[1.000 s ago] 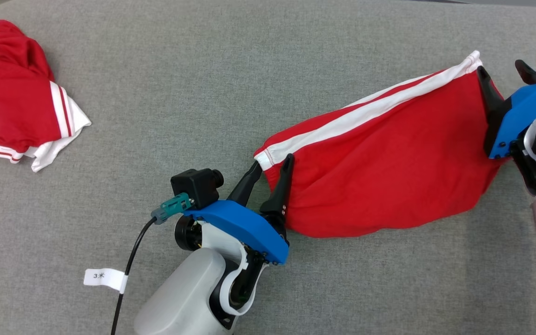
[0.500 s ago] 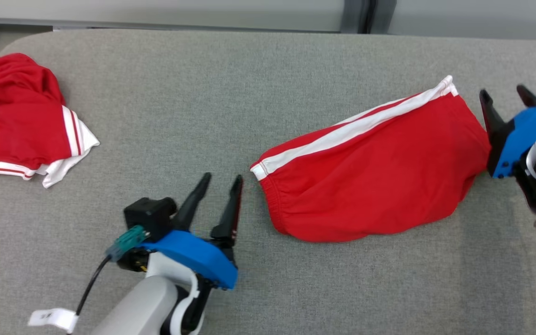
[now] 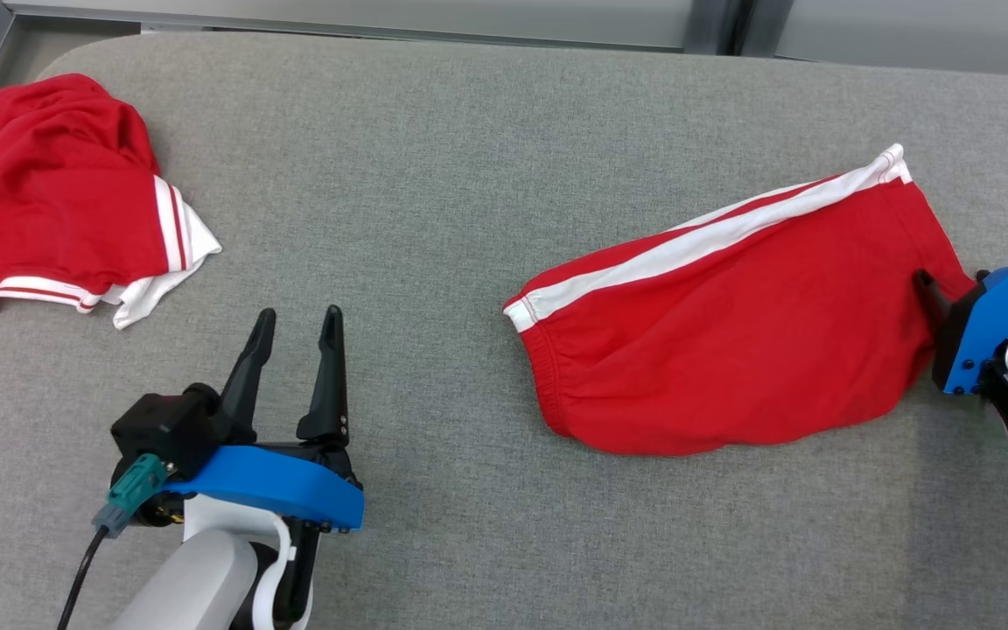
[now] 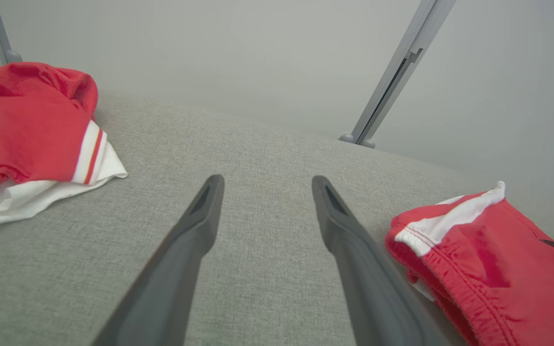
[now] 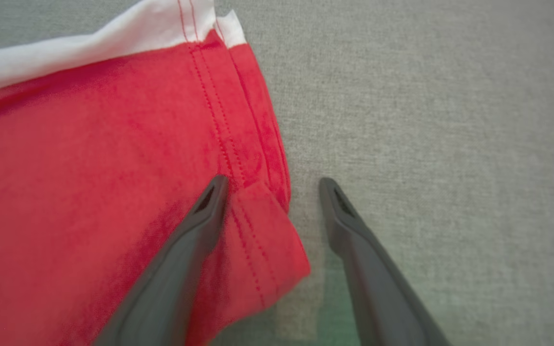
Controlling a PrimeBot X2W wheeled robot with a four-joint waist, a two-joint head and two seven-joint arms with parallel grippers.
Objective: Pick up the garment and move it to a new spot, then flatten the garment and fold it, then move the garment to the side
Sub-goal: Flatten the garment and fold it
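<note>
Red garment (image 5: 89,168) covers the left half of the frame, with a white band (image 5: 89,43) along its upper-left edge. Right gripper (image 5: 273,181) has its jaws spread: frame-left finger over red cloth, frame-right finger over bare grey table (image 5: 450,120). The stitched hem corner lies between them.

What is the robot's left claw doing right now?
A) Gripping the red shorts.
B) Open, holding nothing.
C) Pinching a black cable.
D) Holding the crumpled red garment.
B: the left gripper stands open over the grey surface, apart from the red shorts and the crumpled red garment.
</note>
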